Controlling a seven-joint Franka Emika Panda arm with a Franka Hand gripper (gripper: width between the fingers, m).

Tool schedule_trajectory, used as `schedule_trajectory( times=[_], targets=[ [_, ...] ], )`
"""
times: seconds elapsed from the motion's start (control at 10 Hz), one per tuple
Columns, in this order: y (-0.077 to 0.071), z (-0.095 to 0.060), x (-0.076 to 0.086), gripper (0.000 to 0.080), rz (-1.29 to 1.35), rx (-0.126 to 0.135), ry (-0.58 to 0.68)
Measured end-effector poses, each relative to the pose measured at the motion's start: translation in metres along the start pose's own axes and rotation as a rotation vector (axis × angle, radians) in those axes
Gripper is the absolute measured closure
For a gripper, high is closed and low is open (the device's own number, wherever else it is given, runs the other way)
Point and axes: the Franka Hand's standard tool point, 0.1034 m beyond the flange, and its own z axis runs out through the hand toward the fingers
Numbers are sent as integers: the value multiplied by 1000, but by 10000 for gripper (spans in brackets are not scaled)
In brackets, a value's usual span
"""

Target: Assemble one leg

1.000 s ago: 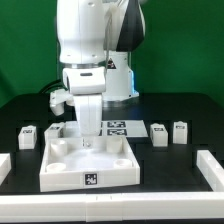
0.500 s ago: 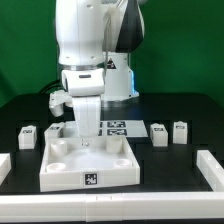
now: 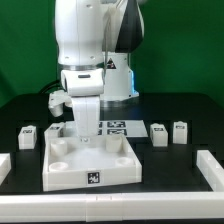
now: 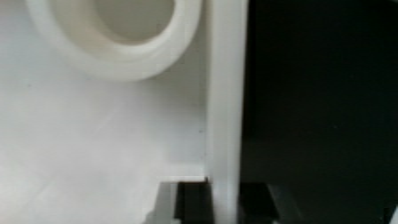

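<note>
The large white square panel point(image 3: 112, 160) with corner sockets lies on the black table, a tag on its front wall. My gripper point(image 3: 88, 141) reaches straight down onto its back rim. In the wrist view the gripper point(image 4: 224, 203) has a dark finger point(image 4: 192, 203) on each side of the panel's raised rim point(image 4: 226, 110), touching it, so it is shut on that rim. A round socket point(image 4: 111, 40) shows beside it. Several small white legs stand apart from the gripper: two at the exterior view's left point(image 3: 28, 135) point(image 3: 55, 131), two at its right point(image 3: 158, 134) point(image 3: 181, 131).
The marker board point(image 3: 115, 127) lies flat behind the panel, partly hidden by the arm. White bars lie at the table's edges on the exterior view's left point(image 3: 5, 165) and right point(image 3: 210, 168). The robot's base stands behind.
</note>
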Motion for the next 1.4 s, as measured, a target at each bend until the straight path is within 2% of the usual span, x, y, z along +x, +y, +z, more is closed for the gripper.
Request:
schedule_trajectory(
  times=[1.0, 1.4],
  targets=[
    [0, 0, 1, 745, 14, 0, 1],
    [13, 0, 38, 745, 215, -5, 7]
  ],
)
